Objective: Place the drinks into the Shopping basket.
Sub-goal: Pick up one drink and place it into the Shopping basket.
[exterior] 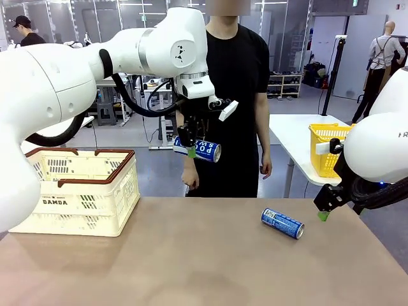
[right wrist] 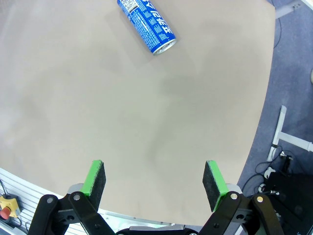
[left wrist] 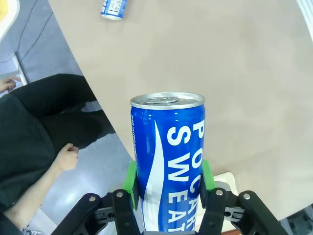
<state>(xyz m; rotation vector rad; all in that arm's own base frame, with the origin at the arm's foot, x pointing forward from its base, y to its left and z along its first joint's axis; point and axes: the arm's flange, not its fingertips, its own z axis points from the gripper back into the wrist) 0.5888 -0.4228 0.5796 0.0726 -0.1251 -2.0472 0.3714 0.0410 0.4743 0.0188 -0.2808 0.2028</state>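
My left gripper [exterior: 190, 150] hangs high over the table's far edge, shut on a blue drink can [exterior: 199, 150] with white lettering, which lies sideways in the grip. The left wrist view has the green pads [left wrist: 131, 180] pressed on both sides of this can [left wrist: 168, 147], with my left gripper [left wrist: 168, 179] around its lower half. A second blue can [exterior: 282, 223] [right wrist: 146, 24] [left wrist: 113, 7] lies on its side on the table at the right. My right gripper [exterior: 324, 214] [right wrist: 154, 183] stands open just right of it, holding nothing. The cream Shopping basket [exterior: 95, 197] stands at the table's left.
A person in black stands at the far side, one hand [left wrist: 66, 157] hanging near the table edge, close behind the held can. A yellow mesh basket [exterior: 328, 148] sits on a white side table at the right. The brown tabletop [exterior: 204, 261] is bare in the middle and front.
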